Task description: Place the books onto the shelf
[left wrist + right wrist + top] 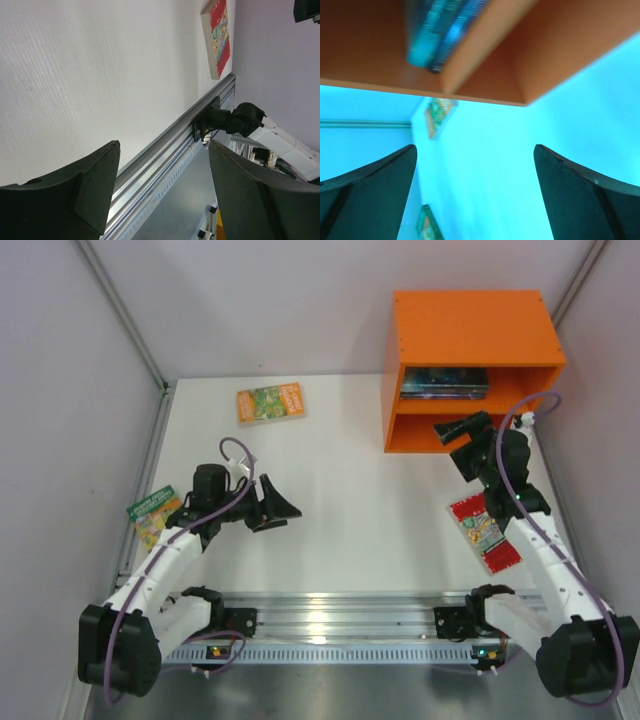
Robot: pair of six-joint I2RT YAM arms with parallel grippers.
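Observation:
The orange shelf stands at the back right, with dark blue and teal books lying stacked in its upper compartment. My right gripper hangs open and empty just in front of the lower compartment. In the right wrist view the shelf and the blurred books sit above the open right gripper. A red book lies under the right arm. An orange-green book lies at the back. A green book rests at the left edge. My left gripper is open and empty over the table.
A metal rail runs along the near edge between the arm bases. Grey walls close in the table on the left, back and right. The left wrist view shows the red book, the rail and the right arm's base.

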